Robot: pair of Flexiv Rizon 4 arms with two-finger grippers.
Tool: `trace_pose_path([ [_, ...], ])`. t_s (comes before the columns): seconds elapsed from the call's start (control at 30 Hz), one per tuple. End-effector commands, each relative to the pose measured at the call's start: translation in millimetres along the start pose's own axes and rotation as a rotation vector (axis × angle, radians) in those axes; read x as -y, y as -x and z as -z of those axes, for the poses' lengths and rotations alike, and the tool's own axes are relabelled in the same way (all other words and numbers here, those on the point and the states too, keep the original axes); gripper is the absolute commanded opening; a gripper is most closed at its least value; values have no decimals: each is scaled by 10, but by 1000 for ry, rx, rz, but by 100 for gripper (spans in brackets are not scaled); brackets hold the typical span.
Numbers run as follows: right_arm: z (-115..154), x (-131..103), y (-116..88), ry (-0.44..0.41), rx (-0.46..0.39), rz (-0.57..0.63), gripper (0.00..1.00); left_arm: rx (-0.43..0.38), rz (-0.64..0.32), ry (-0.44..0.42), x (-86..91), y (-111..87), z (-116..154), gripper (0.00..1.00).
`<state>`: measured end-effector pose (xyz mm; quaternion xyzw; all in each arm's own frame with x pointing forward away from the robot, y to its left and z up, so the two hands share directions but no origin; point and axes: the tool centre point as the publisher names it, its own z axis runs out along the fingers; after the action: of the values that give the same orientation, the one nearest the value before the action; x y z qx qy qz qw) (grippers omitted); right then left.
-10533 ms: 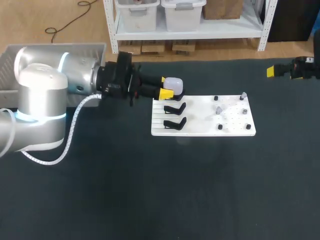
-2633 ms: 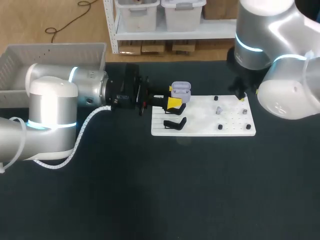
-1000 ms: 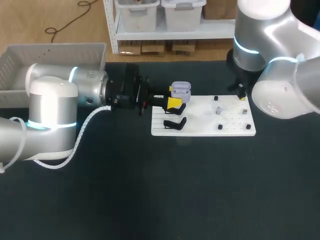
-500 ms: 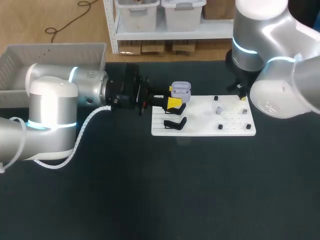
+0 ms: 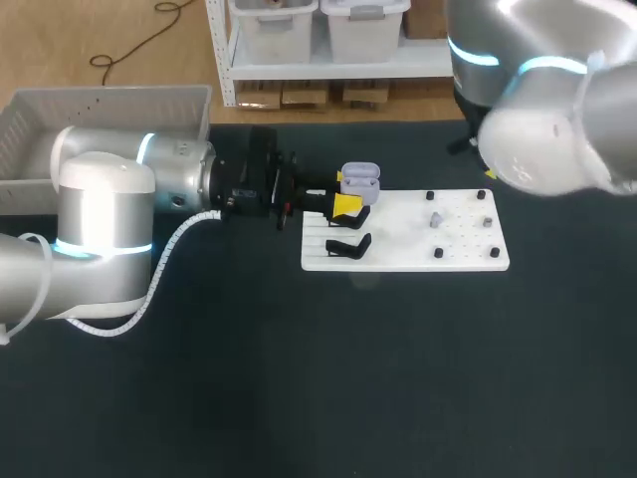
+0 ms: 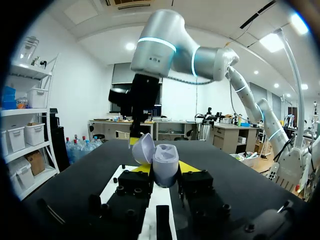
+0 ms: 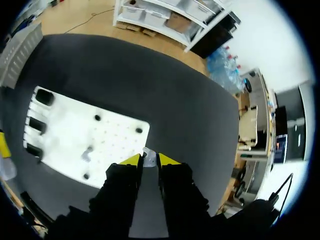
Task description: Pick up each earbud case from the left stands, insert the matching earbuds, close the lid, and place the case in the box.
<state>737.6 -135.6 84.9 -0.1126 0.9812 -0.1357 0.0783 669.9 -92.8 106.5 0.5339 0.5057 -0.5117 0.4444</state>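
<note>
Inspecting the left gripper (image 6: 165, 168) shows its yellow-tipped jaws clenched from two sides on the lower half of a pale lavender plastic earbud case (image 6: 166, 160). The case stands upright between them, with its hinged lid open and tipped back to one side. In the head view this gripper (image 5: 336, 205) holds the case (image 5: 359, 180) over the far-left end of a flat white rectangular board (image 5: 398, 261). Two of the black plastic stands (image 5: 348, 244) sit on that board just beside and beneath the jaws. The right gripper (image 7: 149, 160) has its jaws drawn almost together, grasping a small pale grey earbud (image 7: 148, 154) at the fingertips. It hangs above the dark table (image 7: 165, 100), and the board (image 7: 65, 125) lies below and ahead of the jaws, apart from them. A second pale earbud (image 7: 88, 154) rests on the board among short black pegs (image 7: 139, 130), ahead of the right jaws and well clear of them. In the left wrist view the right arm (image 6: 165, 42) descends ahead of the held case without touching it. A light grey perforated plastic box (image 5: 149, 100) stands behind the left jaws, past the arm, well apart from the case.
</note>
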Motion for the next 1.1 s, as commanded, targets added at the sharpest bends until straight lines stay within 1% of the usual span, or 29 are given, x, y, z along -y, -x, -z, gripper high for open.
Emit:
trace_pose_path([
  [0.03, 514, -136, -74, 19, -47, -42, 0, 3, -3, 2, 4, -10, 1, 0],
  [0.23, 809, -467, -186, 60, -92, -104, 0, 3, -3, 2, 4, -10, 1, 0],
  [0.33, 910, -606, -232, 73, -91, -127, 0, 3, -3, 2, 4, -10, 1, 0],
  [0.53, 1096, -795, -333, 80, -71, -154, 0, 3, -3, 2, 4, -10, 1, 0],
  [1.1, 1096, -795, -333, 80, -71, -154, 0, 3, -3, 2, 4, -10, 1, 0],
])
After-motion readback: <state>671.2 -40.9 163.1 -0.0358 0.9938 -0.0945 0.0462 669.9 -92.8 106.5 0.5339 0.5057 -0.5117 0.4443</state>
